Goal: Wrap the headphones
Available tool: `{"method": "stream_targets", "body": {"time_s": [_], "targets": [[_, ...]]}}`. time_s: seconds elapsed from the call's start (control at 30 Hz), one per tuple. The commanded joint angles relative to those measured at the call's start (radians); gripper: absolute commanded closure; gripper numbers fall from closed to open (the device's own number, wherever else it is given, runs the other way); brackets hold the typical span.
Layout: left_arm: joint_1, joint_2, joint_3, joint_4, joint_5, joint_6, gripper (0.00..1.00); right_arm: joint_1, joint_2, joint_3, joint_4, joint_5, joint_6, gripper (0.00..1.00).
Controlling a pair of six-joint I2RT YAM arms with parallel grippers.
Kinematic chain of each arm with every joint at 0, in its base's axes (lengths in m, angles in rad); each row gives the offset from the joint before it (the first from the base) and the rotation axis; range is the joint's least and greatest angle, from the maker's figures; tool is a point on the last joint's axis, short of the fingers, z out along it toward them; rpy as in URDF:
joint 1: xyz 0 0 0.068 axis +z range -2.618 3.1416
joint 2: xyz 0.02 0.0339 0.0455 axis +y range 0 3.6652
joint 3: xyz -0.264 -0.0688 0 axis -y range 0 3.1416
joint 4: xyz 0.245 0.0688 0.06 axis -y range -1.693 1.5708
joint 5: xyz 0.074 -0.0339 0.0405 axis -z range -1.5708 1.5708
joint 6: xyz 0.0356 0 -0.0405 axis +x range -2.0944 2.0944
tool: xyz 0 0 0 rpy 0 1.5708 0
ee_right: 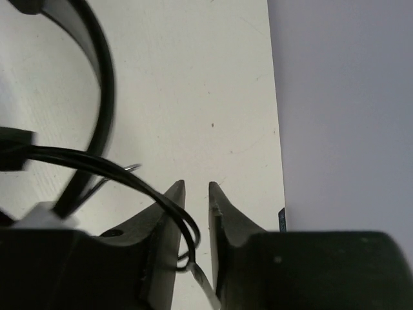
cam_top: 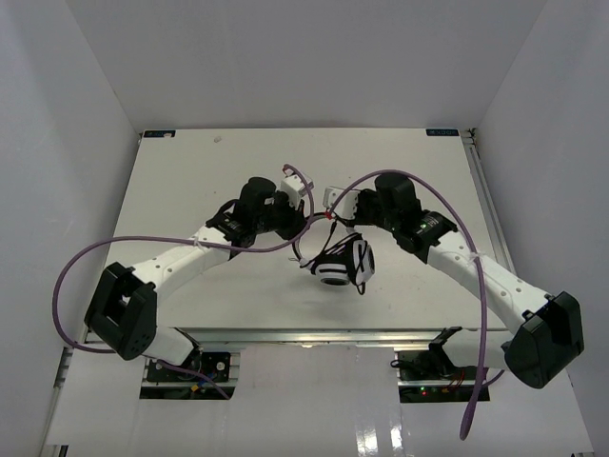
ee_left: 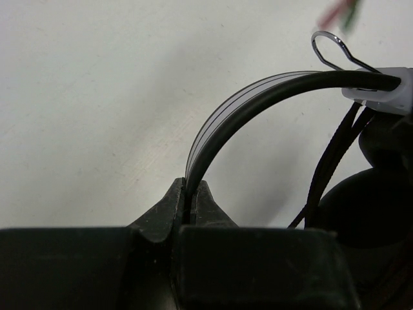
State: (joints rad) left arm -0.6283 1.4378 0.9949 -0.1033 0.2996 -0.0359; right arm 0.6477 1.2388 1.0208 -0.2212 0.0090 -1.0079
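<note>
White over-ear headphones with black pads block the white table's centre, where 2 white-and-black robot arms meet. Free passage: far edge, both far corners. Thick purple cables loop over the near corners.

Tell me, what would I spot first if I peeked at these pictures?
The white headphones are at the middle of the table. The left gripper is pinched shut on the thin black headband, and the right gripper has its jaws slightly apart with the black cable looping between them.
</note>
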Motion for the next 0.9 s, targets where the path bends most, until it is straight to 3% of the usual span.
{"method": "stream_targets", "body": {"time_s": [0.0,0.17,0.3,0.47,0.67,0.87], "targets": [[0.006,-0.062,-0.007,-0.015,0.127,0.012,1.00,-0.065,-0.001,0.004,0.040,-0.171,0.038,0.67],[0.041,0.050,0.038,-0.062,0.094,-0.058,1.00,-0.145,0.041,-0.007,-0.003,-0.351,0.098,0.58],[0.051,0.143,0.065,-0.057,0.076,-0.092,1.00,-0.172,0.071,-0.036,-0.016,-0.389,0.120,0.52],[0.071,0.223,0.128,-0.090,0.079,-0.101,1.00,-0.198,0.129,-0.036,-0.052,-0.402,0.131,0.35],[0.108,0.290,0.173,-0.141,0.038,-0.107,1.00,-0.249,0.174,-0.011,-0.064,-0.420,0.182,0.32],[0.161,0.344,0.209,-0.168,-0.092,-0.175,1.00,-0.377,0.114,0.034,-0.056,-0.563,0.387,0.23]]}}
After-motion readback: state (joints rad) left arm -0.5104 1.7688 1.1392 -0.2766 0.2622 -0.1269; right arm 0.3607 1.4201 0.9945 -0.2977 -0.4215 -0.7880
